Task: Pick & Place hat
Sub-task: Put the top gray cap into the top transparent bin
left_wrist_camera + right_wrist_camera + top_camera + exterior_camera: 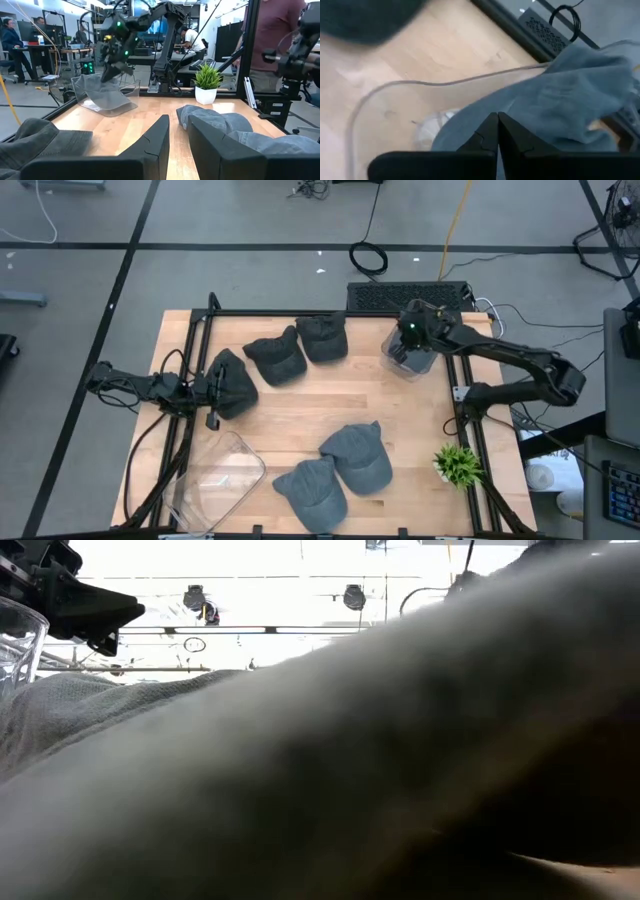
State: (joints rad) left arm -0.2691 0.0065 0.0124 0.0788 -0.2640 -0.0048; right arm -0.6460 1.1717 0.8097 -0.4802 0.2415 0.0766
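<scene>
My right gripper (410,336) is at the table's far right, above a clear plastic bin (412,362), and is shut on a grey-blue hat (560,95). The left wrist view shows that hat (107,97) hanging from it into the bin. My left gripper (212,395) waits at the table's left edge, open, right beside a dark hat (234,383); I cannot tell whether they touch. Two more dark hats (275,358) (323,337) lie at the far middle. Two grey-blue hats (358,455) (312,490) lie at the near middle. My right gripper pinches the grey-blue hat's cloth (520,117) between its two shut fingers, coming from above. The fingers hide which part of the hat this is. The hat hangs slack below the gripper, and its lower part (112,102) is inside the clear bin.
A second clear bin (215,475) lies at the near left corner. A small potted plant (458,463) stands at the near right edge. A dark frame rail (470,410) borders the table. A hat close to the lens fills the low view (350,760). People stand beyond the table (272,35).
</scene>
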